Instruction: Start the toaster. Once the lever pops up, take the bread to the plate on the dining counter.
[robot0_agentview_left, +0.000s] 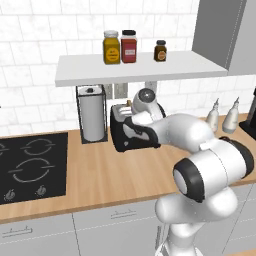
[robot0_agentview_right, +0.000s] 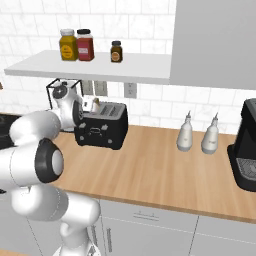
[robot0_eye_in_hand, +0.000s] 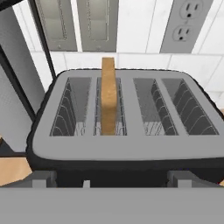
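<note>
The toaster (robot0_agentview_left: 131, 131) stands at the middle of the left base view on the wooden counter (robot0_agentview_left: 110, 175), just right of a paper towel roll (robot0_agentview_left: 92, 117) in its black frame. In the right base view it sits left of centre, below the wall shelf (robot0_agentview_right: 100, 67) carrying three jars. The arm reaches over it, with the hand close above the slots.

In the hand view the bread (robot0_eye_in_hand: 108, 96) stands upright in the second slot from the left, its top edge rising well above the toaster's grey top. The other three slots are bare wire. Wall outlets (robot0_eye_in_hand: 186, 22) fill the upper right of that frame.

The gripper hangs just over the toaster's near edge; the jaws are parted, as the tips show wide apart in the dark band at the bottom.

Judging by this, the task is early or at mid-stage: the slice remains in its slot, ungrasped. Whether toasting has run is unclear. Lifting it out and carrying it to the plate is all still to do.
</note>
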